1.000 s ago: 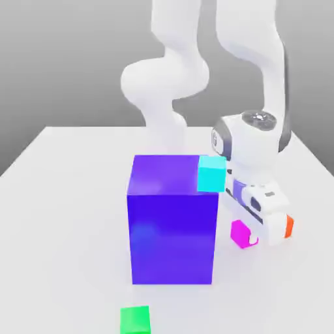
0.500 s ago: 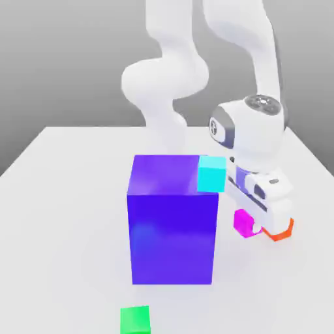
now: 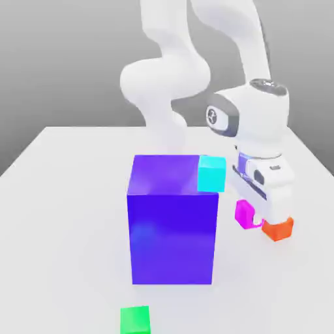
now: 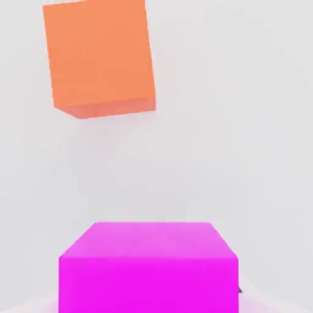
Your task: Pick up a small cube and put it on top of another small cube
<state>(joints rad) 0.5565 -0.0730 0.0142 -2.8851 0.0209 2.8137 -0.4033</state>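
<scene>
Exterior view first: the big blue-purple block (image 3: 172, 220) fills the middle of the frame, a cyan cube (image 3: 211, 173) hugging its upper right corner. Right of it the white arm ends in the gripper (image 3: 253, 220), its fingers pinched tight on the small magenta cube (image 3: 244, 214), which hangs clear of the white table (image 3: 65, 196) at centre right. The orange-red cube (image 3: 278, 229) sits just beside and slightly below it, toward the lower right, and a green cube (image 3: 135, 319) lies at the bottom edge.

In the hand view the magenta cube (image 4: 148, 269) sits low in the frame and the orange-red one (image 4: 99, 56) at upper left, so the two aren't lined up yet.

To my eye the carry is under way. It wants enough height to clear the orange top, then a level, centred descent, faces squared to the cube below, before letting go.

Being a cube, the magenta piece has no long axis; it appears to hang roughly level, one face toward the hand camera.
</scene>
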